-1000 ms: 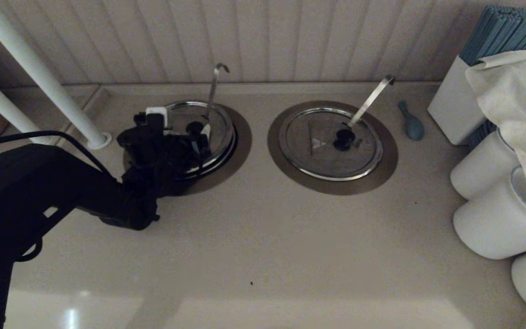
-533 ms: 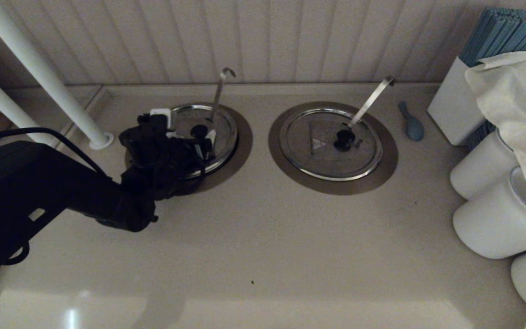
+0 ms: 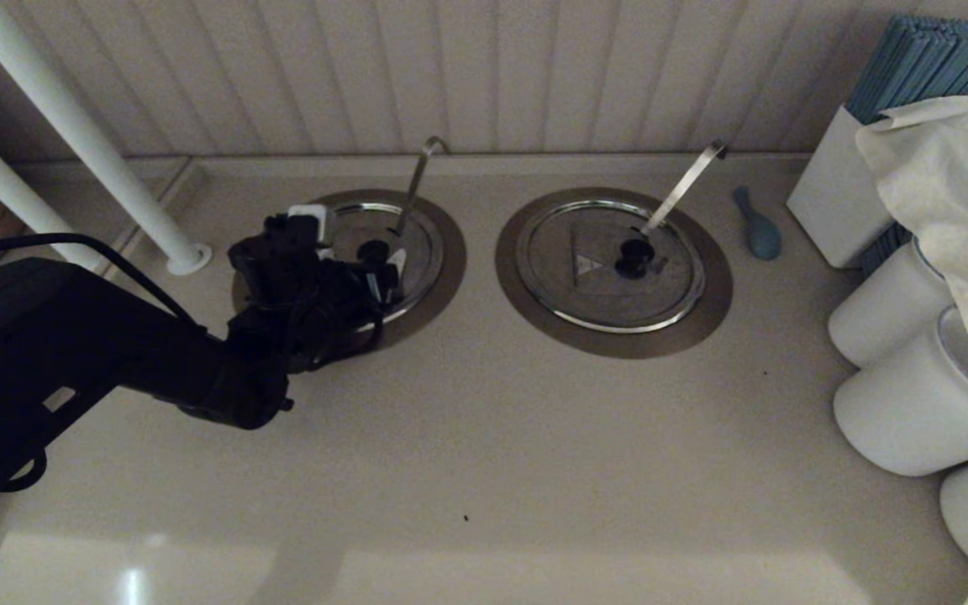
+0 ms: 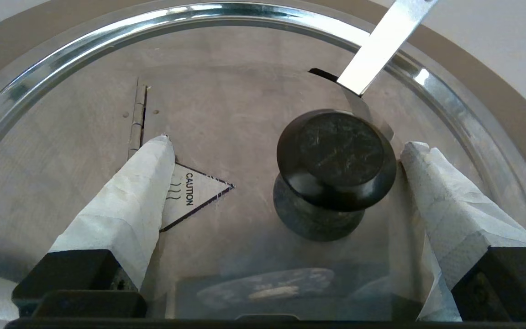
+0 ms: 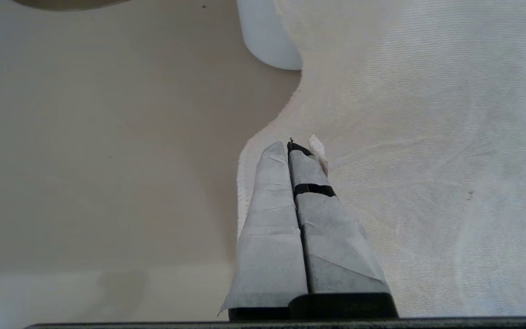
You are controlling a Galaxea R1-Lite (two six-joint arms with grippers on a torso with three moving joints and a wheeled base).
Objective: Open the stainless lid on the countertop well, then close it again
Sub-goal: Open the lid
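The stainless lid [image 3: 418,252] lies flat in the left countertop well, inside its brownish collar [image 3: 447,273]. Its black knob [image 3: 373,250] sits beside the thin hooked ladle handle [image 3: 417,181]. My left gripper [image 3: 365,262] is low over the lid and open. In the left wrist view the gripper [image 4: 288,141] straddles the knob [image 4: 336,155]: one taped finger [image 4: 445,201] is right beside it, the other [image 4: 126,210] rests apart over the pale caution triangle [image 4: 197,194]. My right gripper [image 5: 297,146] is shut and empty, parked over white cloth, out of the head view.
The twin lid [image 3: 585,290] with a wide strip handle [image 3: 686,185] fills the right well. A blue object [image 3: 757,227] lies beyond it. White containers [image 3: 912,403], a draped cloth [image 3: 954,168] and a white box [image 3: 833,197] crowd the right side. A white pole [image 3: 89,143] stands at the left.
The lid, tilted up a second ago, has come down flat into the well. The ladle handle has swung right, and my left gripper has sunk with the lid.
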